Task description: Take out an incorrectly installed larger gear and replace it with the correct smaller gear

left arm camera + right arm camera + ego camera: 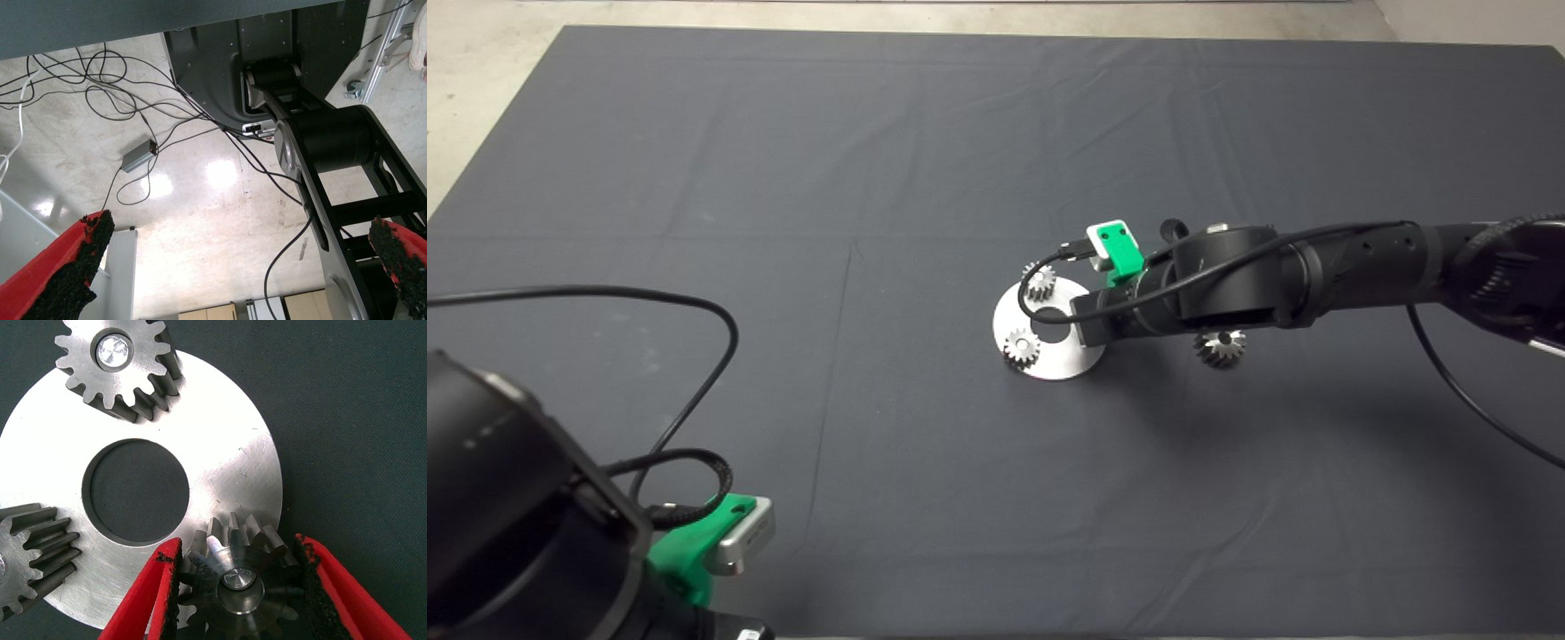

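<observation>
on the steel disc [220, 453], right tool [237, 587] pinches a gear [237, 577] seated on its pin; left tool [233, 267] spread.

Right gripper [237, 587] is down on the round steel plate [1080, 360] at frame centre, jaws flanking the gear [243, 577] on the plate's right edge; pads touching or just off the teeth, can't tell which. Two more gears [1022, 348] [1039, 282] stand on pins on the plate's lower-left and upper-left rim, boxing in that side. The plate's centre hole [137, 490] is open. A loose gear [1220, 347] lies on the mat just below the right arm. The mat [783, 160] is free across the top, left of the plate and lower right. Left gripper [233, 267] is parked lower left, its cable [694, 356] looping over the mat.
</observation>
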